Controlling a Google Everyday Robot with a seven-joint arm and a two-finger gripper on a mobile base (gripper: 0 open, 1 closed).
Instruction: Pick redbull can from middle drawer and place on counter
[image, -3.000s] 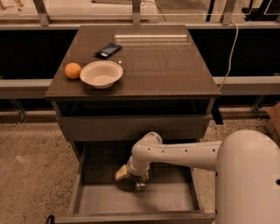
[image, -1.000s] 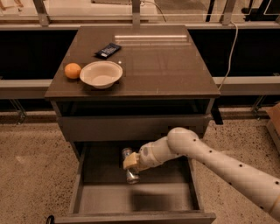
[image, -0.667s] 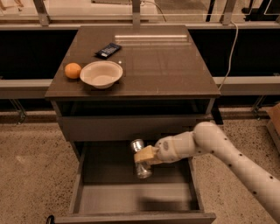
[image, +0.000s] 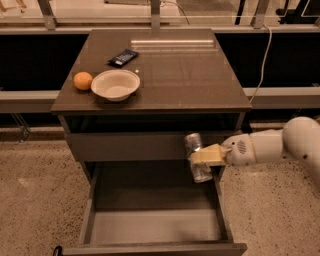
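Found gripper (image: 200, 157) right of centre, pinching the can (image: 193, 142) across its middle, both can ends showing past the fingers. Recorded can held clear of the drawer (image: 150, 226) floor, above the drawer's right wall, level with the shut drawer front above and below the front edge of the counter (image: 185, 75). Noted can near upright, top leaning slightly left.

Judged a straight lift from here likely to strike the can's top against the counter's front edge, twisting it or knocking it loose. Advised drawing it toward the bottom of the frame first.

Judged slip possible: smooth metal, narrow hold, leaning can.

Judged a set-down toward upper left liable to crowd the bowl (image: 115, 84), orange (image: 83, 80) and packet (image: 123, 57). Rated the counter's bare right half safer.

Observed arm (image: 270, 145) entering from right edge, well above the drawer's right wall. Flagged a bump there as unlikely.
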